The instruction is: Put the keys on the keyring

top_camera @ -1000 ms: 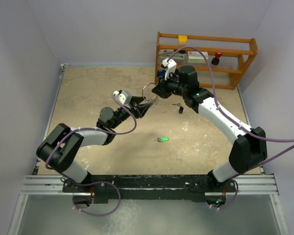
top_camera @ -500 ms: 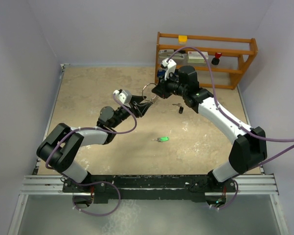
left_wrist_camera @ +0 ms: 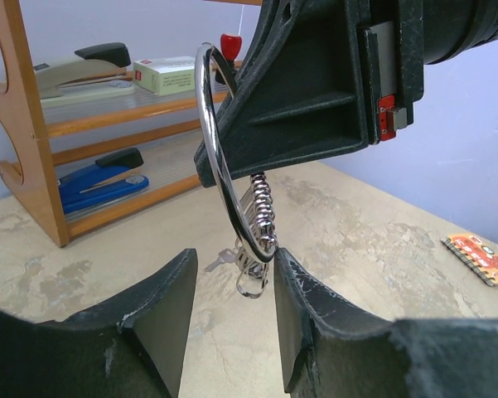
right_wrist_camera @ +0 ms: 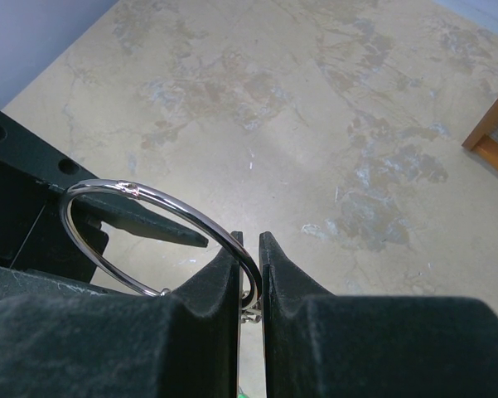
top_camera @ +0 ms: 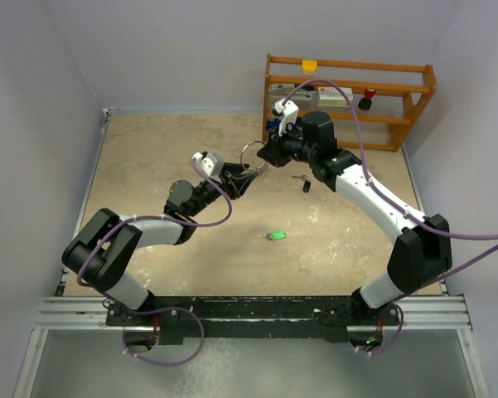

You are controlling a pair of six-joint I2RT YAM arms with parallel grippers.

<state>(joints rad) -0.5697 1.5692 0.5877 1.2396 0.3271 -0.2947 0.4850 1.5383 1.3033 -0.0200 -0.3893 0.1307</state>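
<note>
Top: keyring (top_camera: 250,154) aloft mid-table (top_camera: 157,149); green key (top_camera: 275,236) and black key (top_camera: 305,185) lie loose, 2 unthreaded.
Left wrist: left gripper (left_wrist_camera: 232,286) fingers spread astride keyring's bottom, likely bracing.
Right wrist: right gripper (right_wrist_camera: 249,261) pinches keyring, presenting it upright.

The ring (left_wrist_camera: 209,124) is shiny silver; one key (top_camera: 275,236) has a bright green head, another key (top_camera: 306,186) a black one. The table (top_camera: 149,157) is mottled beige, the shelf (top_camera: 348,66) orange-brown, the stapler (left_wrist_camera: 99,184) blue.

Top view: we look down on the whole table (top_camera: 149,157) from behind. Wrist views sit close, facing one another; all three share the keyring (left_wrist_camera: 209,116).
</note>
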